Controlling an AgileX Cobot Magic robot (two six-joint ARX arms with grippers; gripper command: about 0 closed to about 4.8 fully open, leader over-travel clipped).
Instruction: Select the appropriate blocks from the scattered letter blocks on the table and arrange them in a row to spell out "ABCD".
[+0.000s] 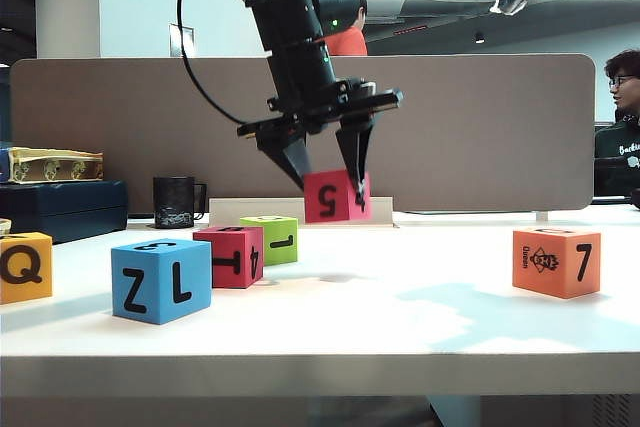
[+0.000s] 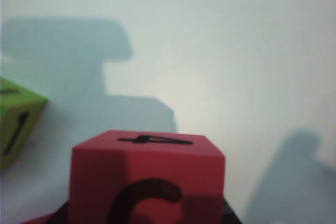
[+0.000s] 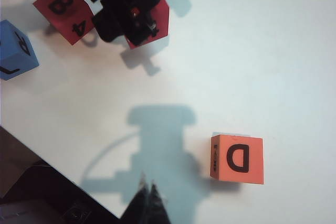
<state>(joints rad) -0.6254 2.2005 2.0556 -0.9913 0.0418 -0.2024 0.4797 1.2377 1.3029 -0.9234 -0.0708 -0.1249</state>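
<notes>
1. The left gripper (image 1: 328, 175) hangs in the upper middle of the exterior view, its two dark fingers pointing down and clamped on the pink-red cube (image 1: 336, 196), which is held clear above the worktop (image 1: 400, 317).
2. That cube shows a black 5 toward the exterior camera; in the left wrist view the pink-red cube (image 2: 147, 179) fills the lower middle, with a 4 on its upper face.
3. The right gripper (image 3: 148, 200) shows at the lower edge of the right wrist view, its fingertips pressed together with nothing between them, hovering above the white worktop.
4. The orange cube (image 3: 237, 159) lies just right of it in that view, a D on top; in the exterior view the orange cube (image 1: 557, 260) sits alone at the right, showing a 7.
5. Below and left of the held cube, the red cube (image 1: 229, 256) rests on the worktop, with the lime-green cube (image 1: 271, 238) just behind it to the right.
6. The blue cube (image 1: 161, 279), marked Z and L, stands nearer the camera, left of the red one.
7. The yellow-orange cube (image 1: 24, 266), showing a Q, sits at the left edge.
</notes>
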